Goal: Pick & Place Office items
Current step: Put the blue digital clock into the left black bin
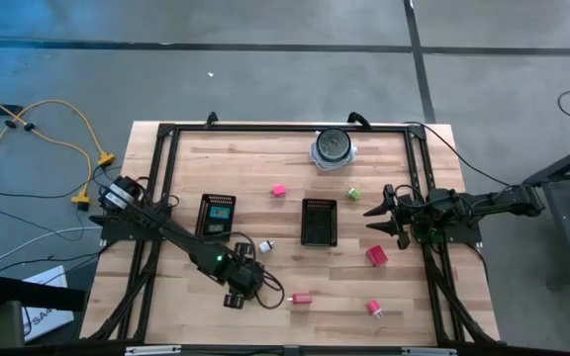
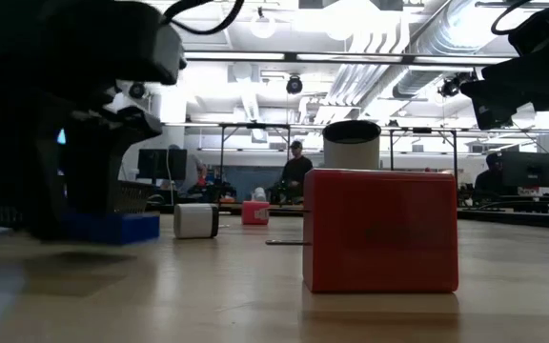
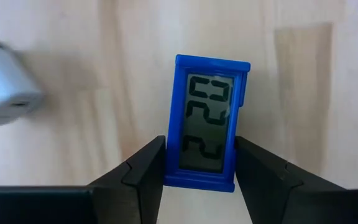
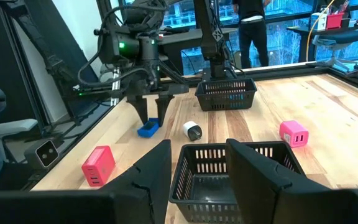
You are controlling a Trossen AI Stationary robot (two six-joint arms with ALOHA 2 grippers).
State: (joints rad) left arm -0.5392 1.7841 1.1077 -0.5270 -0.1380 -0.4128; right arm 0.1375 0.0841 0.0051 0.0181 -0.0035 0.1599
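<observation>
Two dark fingers of the left gripper (image 3: 199, 163) press both sides of a small blue plastic-framed digital clock (image 3: 209, 121) held just above the pale wooden table (image 1: 265, 168), near its front edge. Its grey screen shows blocky dark digits, seen only in the left wrist view. Just beside it lies a small white rounded piece (image 3: 2, 87), possibly a charger. The right gripper (image 1: 384, 219) hovers at the table's right side, fingers narrowly parted, holding nothing.

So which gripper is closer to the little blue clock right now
The left. The left gripper has its fingers on either side of the blue clock held just above the table, while the right gripper hovers across the table, beyond the empty mesh tray.
</observation>
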